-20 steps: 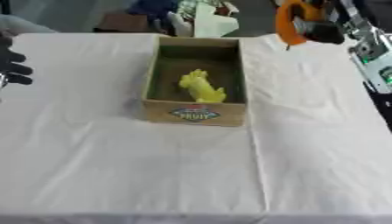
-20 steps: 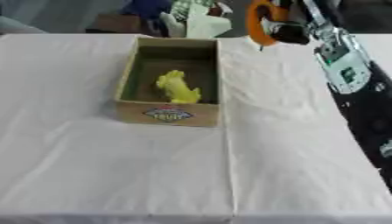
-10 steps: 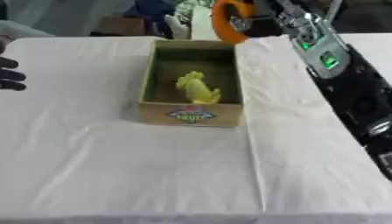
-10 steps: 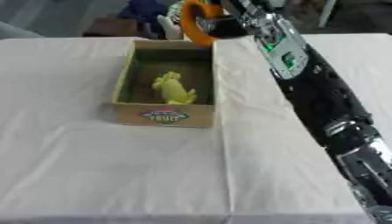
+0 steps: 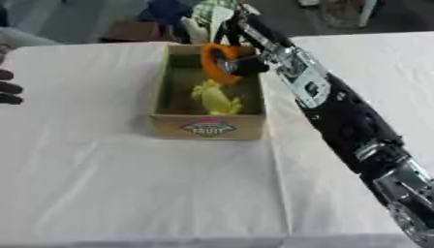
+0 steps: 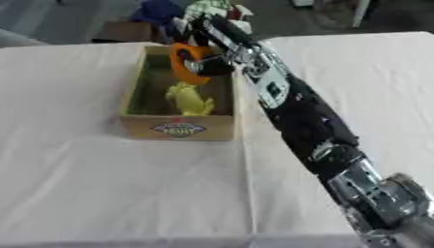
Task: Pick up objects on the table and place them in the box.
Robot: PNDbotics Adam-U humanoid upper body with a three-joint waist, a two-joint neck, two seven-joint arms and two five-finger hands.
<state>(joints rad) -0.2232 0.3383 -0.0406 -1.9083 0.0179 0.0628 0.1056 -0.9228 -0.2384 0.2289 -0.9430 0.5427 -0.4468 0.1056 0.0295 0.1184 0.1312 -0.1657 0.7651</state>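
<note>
A white cloth [image 5: 127,184] covers the table. An orange object [image 5: 217,63] is pinched in the curled right hand [image 5: 241,65] over the far end of the cardboard box [image 5: 209,127], where a yellow object [image 5: 218,98] lies. Dark left fingers [image 5: 8,87] are seen at the left edge.

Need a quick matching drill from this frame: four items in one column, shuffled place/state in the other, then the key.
Column 1
1. orange object
2. yellow object
3. box
4. left hand

Column 2
A. lying inside the box, on its floor
B. at the left edge of the view, away from the box
C. held by the right hand above the box's far end
D. standing on the white cloth, label facing the camera

Pairs: 1-C, 2-A, 3-D, 4-B
</note>
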